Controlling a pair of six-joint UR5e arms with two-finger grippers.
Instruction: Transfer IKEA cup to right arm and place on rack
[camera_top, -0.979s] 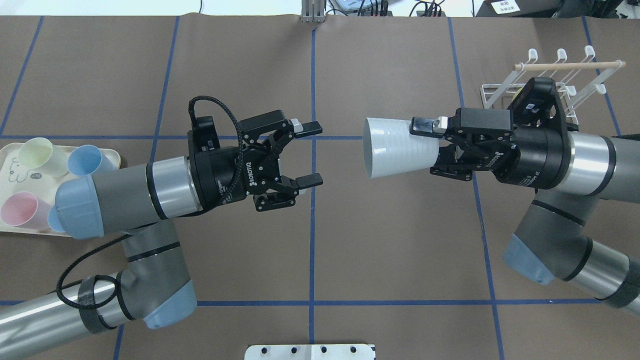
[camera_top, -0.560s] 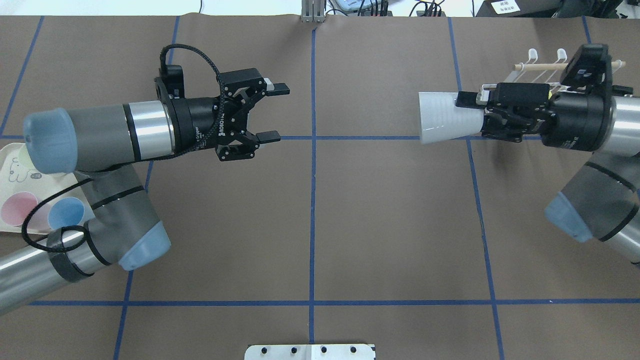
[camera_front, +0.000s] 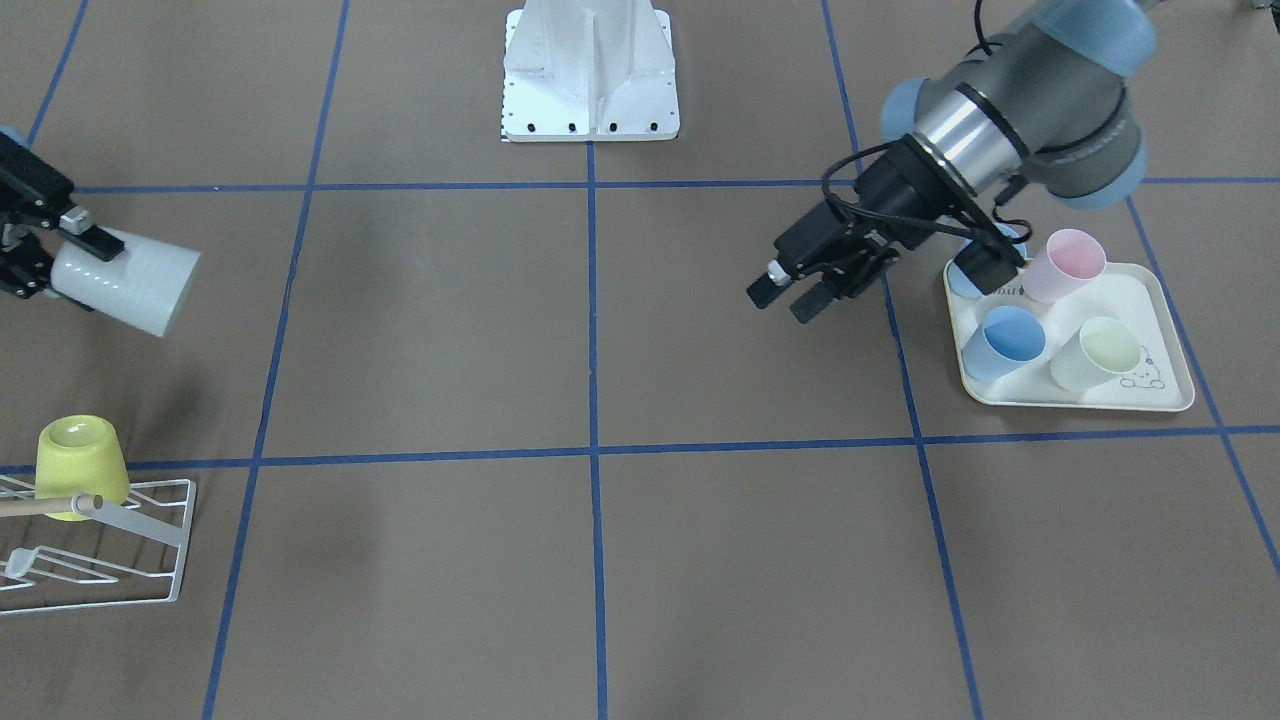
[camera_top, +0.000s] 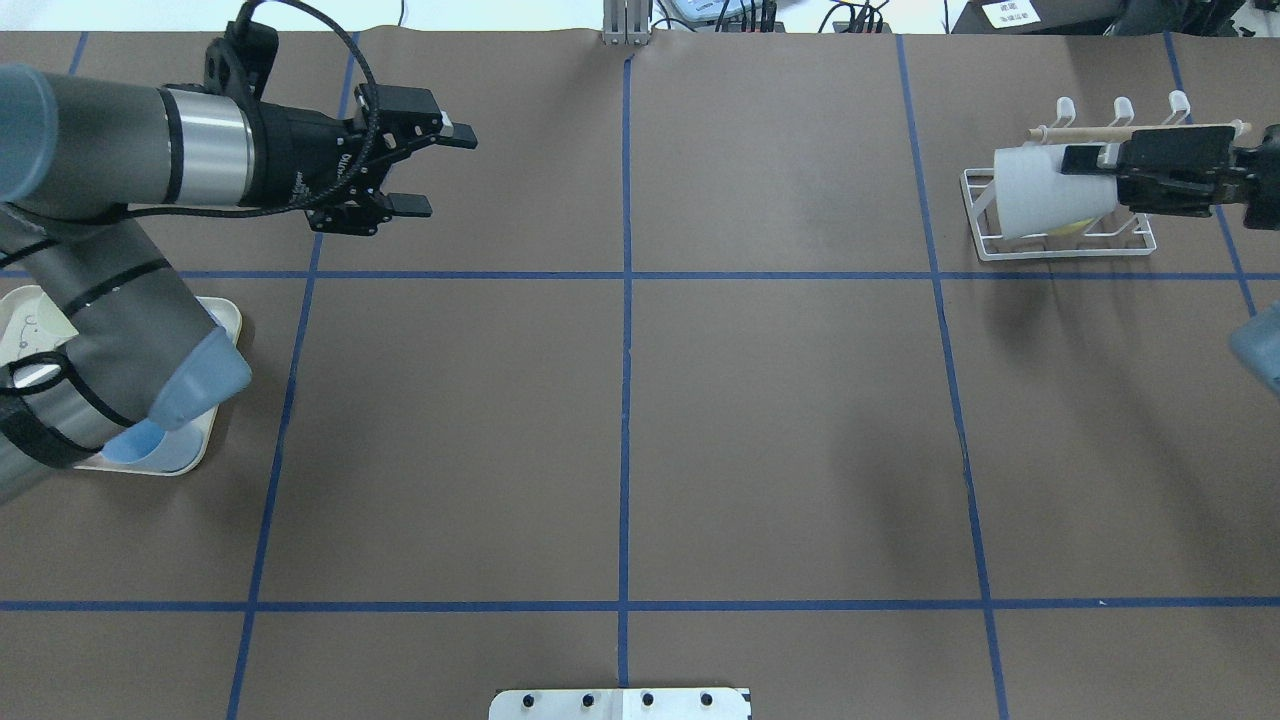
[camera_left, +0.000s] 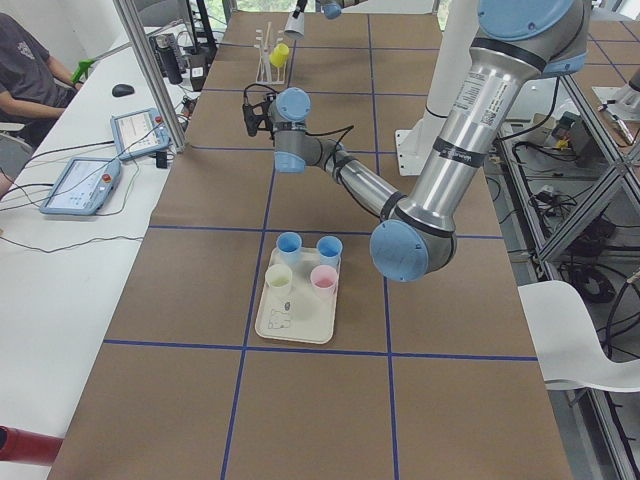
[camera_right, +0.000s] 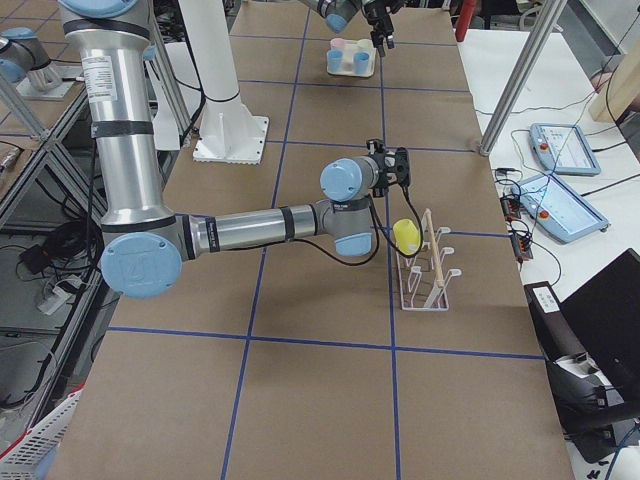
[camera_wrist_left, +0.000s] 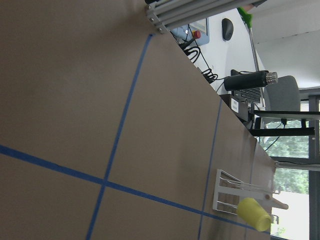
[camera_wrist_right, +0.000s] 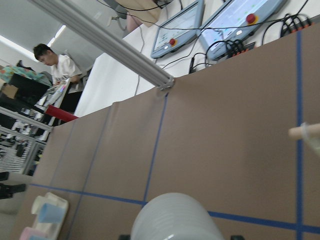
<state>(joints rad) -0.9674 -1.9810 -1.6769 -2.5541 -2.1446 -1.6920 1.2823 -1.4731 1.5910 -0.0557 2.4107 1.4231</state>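
Note:
The IKEA cup is white and ribbed. It lies on its side in the air, mouth toward the table's middle, with my right gripper shut on its base end. From overhead it overlaps the white wire rack. In the front view the cup hangs well above the rack, which holds an upturned yellow-green cup. The right wrist view shows the cup at the bottom edge. My left gripper is open and empty at the far left back of the table.
A cream tray near my left arm holds a pink cup, two blue cups and a pale green cup. The rack's wooden dowel crosses above the prongs. A person sits at the desk beyond the table.
My right gripper has carried the white cup right and forward, over the rack. My left arm has pulled away to the far left, still open.

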